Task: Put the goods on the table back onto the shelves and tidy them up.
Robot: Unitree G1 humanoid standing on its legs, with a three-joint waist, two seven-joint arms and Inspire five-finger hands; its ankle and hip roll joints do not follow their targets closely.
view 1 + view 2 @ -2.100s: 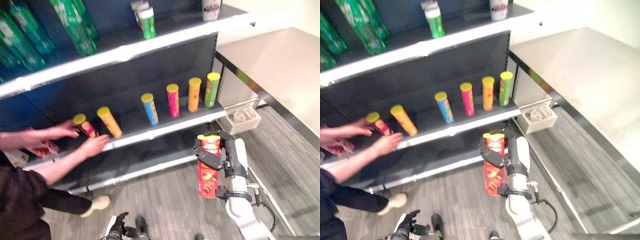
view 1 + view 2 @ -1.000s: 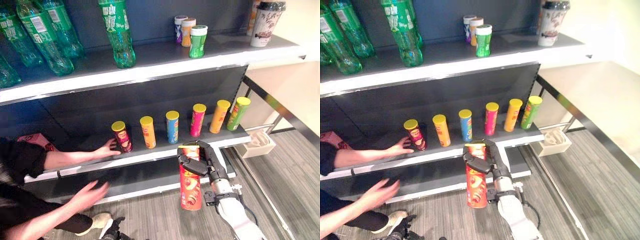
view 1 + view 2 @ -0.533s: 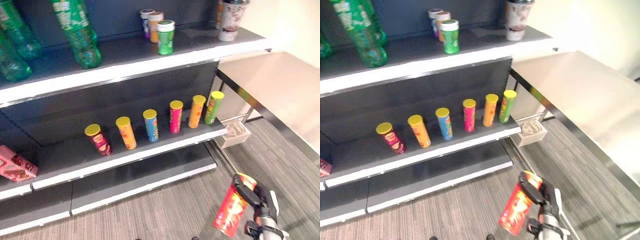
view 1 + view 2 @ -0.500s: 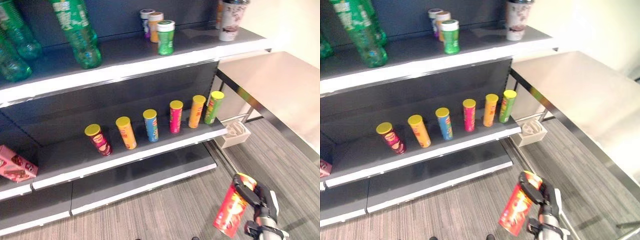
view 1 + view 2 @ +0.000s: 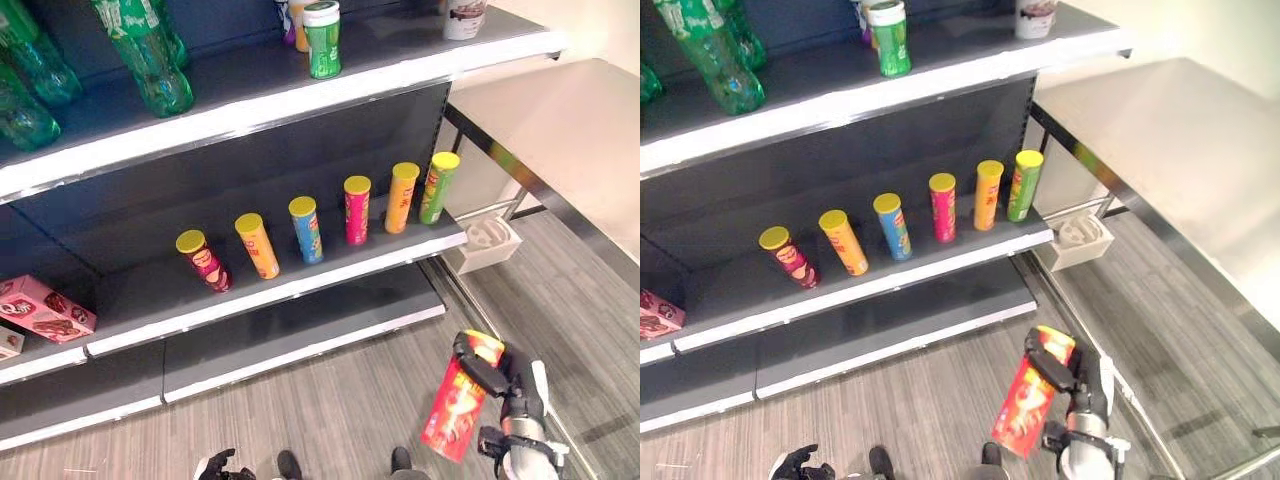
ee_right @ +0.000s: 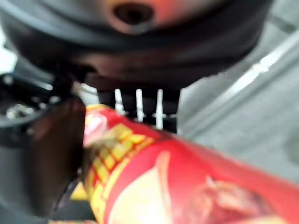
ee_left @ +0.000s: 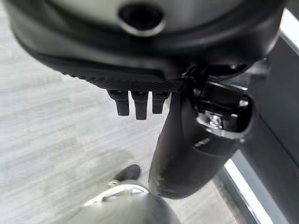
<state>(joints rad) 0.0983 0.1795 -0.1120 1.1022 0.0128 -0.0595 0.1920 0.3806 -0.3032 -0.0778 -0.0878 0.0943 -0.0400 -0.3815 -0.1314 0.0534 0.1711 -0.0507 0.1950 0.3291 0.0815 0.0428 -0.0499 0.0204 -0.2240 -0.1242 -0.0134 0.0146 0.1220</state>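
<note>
Low at the right, well short of the shelves: right robot hand [image 5: 512,375] wrapped round the upper end of a red crisp tube [image 5: 457,405], thumb across the front near the yellow lid, fingers behind. Tube tilted, lid end up and toward the arm, base hanging out over the grey floor [image 5: 330,400]. Gripped high, probably so the base stays free to be set down on a shelf board. Forearm nearly upright below the robot hand, wrist bent toward the shelving.

On the middle shelf [image 5: 300,290]: a row of six tubes [image 5: 307,229], upright or slightly leaning, evenly spaced, with bare board to their left beside the pink box [image 5: 45,308] — a likely home for the red one. Green bottles [image 5: 150,55] and small cans [image 5: 322,38] on the top shelf. Bare worktop [image 5: 560,120] off to the right.

Left robot hand [image 7: 140,100] down near the floor, fingers open, holding nothing.
</note>
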